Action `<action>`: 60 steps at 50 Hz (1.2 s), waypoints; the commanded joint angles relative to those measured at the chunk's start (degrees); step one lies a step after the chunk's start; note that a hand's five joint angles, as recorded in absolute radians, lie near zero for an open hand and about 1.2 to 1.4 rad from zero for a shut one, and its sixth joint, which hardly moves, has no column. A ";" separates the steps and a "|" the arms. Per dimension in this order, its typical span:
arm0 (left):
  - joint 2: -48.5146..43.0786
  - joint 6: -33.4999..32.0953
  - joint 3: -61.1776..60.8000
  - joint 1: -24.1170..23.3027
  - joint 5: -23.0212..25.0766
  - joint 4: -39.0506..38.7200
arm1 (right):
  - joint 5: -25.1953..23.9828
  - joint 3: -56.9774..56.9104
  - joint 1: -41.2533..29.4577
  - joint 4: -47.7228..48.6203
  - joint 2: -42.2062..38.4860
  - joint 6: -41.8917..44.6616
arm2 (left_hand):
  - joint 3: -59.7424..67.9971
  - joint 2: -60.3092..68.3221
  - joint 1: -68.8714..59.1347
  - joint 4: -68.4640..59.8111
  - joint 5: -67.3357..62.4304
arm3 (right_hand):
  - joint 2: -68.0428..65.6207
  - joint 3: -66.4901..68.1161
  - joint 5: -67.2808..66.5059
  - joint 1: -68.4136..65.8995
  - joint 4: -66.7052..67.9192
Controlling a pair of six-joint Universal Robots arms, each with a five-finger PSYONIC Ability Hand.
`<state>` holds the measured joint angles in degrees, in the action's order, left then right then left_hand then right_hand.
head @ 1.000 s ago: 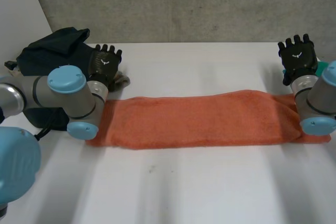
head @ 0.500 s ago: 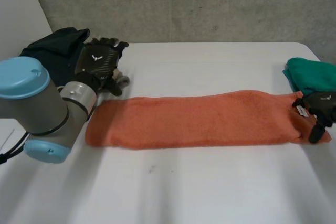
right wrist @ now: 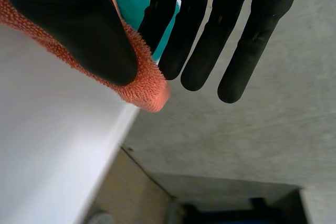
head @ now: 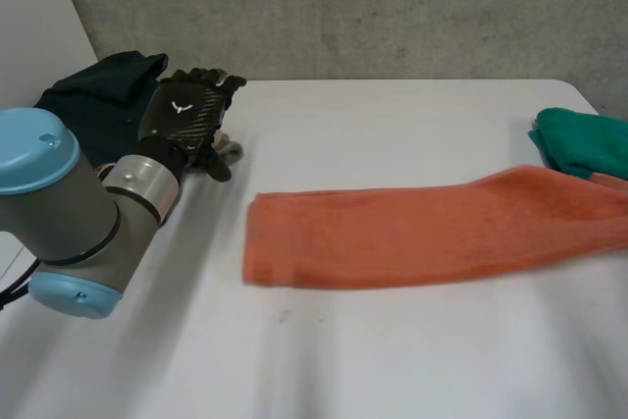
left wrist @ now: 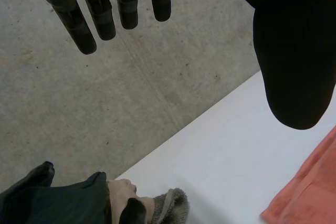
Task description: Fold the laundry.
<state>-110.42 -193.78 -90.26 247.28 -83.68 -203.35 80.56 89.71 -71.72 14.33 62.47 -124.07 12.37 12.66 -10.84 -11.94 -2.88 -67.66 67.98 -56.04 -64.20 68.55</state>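
The left hand [head: 184, 121] was held over the table [head: 392, 360] near its far left corner, with its fingers [left wrist: 84, 19] straight and slightly spread and nothing gripped between them and the thumb. Just beyond it a dark pile of clothes [head: 93, 100] was heaped at that corner, and a small beige and grey cloth [head: 228, 149] was tucked against the pile beside the hand. What that small cloth was could not be made out. The right hand [right wrist: 79, 19] was closed on one end of the orange towel [right wrist: 147, 74], which was pinched between the thumb and the straight fingers at the table's edge, with a short tip of it left sticking out past the thumb. A folded green cloth [head: 584, 139] was set at the far right corner, close behind the pinched end. The towel was stretched lengthwise across the middle of the table, with its free end flat toward the left and well apart from the left hand. Its other end rose slightly toward the right edge, where it was cut off from the head view. A concrete wall [head: 343, 7] was seen behind the table.
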 commanded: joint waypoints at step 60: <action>5.92 0.16 -7.38 -3.56 0.01 -0.47 | 5.21 10.32 -34.79 10.01 4.50 -8.75 | -1.65 -1.94 0.13 1.22 2.16 | -12.34 12.02 -13.96 -15.80 11.45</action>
<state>-104.65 -193.63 -97.47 243.67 -83.59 -204.00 80.76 101.34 -103.61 14.24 64.72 -138.52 12.36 12.32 -10.84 -11.93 -2.88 -66.40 67.81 -57.14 -62.96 68.09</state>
